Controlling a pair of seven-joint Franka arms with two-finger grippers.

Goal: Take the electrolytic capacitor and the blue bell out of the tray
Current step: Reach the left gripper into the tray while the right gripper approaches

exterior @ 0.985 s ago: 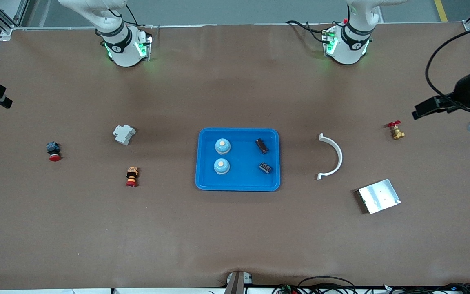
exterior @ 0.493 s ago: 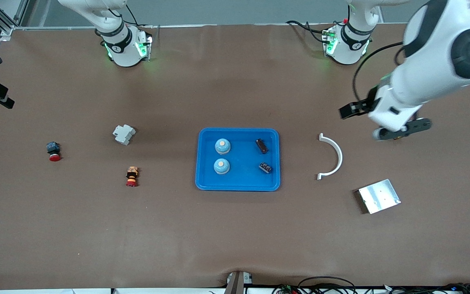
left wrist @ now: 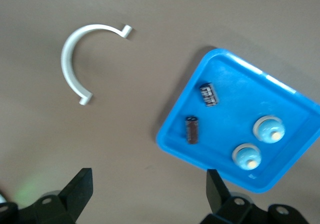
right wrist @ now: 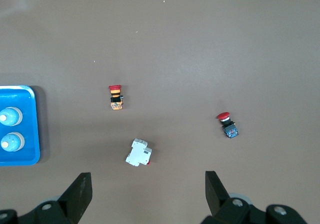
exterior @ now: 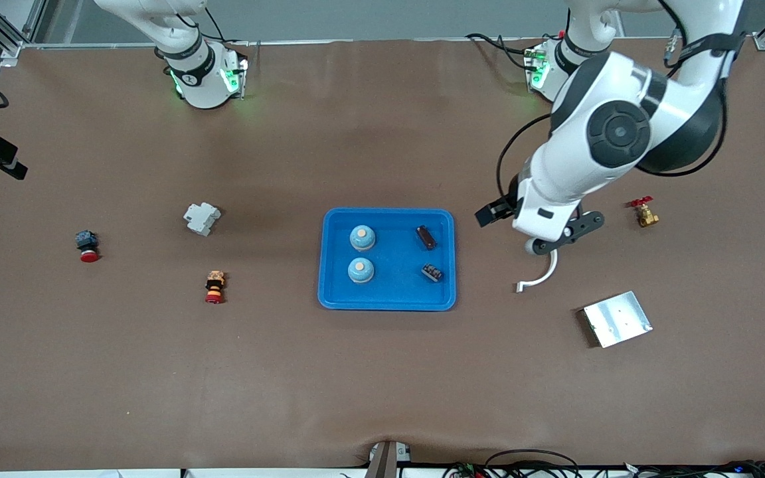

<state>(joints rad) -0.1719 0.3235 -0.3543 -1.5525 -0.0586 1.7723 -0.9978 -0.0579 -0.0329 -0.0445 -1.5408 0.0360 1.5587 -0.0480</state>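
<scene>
In the front view, the left gripper [exterior: 558, 234] hung over the white curved plastic bracket [exterior: 542, 275], toward the left arm's end of the table from the blue rectangular plastic tray [exterior: 388, 300], which held two pale blue domed bells [exterior: 362, 237] [exterior: 360, 269] and two small dark cylindrical capacitors [exterior: 426, 237] [exterior: 431, 272]. In the left wrist view, the left gripper's [left wrist: 149, 194] dark fingers [left wrist: 80, 186] stood wide apart with nothing between them, high above bare table between the bracket [left wrist: 70, 64] and the tray [left wrist: 172, 139], both capacitors [left wrist: 209, 94] [left wrist: 192, 130] and both bells [left wrist: 269, 129] [left wrist: 247, 157] lying inside the tray. In the right wrist view, the waiting right gripper [right wrist: 147, 194] likewise showed its fingers [right wrist: 81, 189] spread and empty, well above a white moulded circuit breaker [right wrist: 138, 153], with a red-capped orange push-button [right wrist: 116, 97], a red-capped dark push-button [right wrist: 228, 125] and the tray's edge [right wrist: 34, 129] farther off.
</scene>
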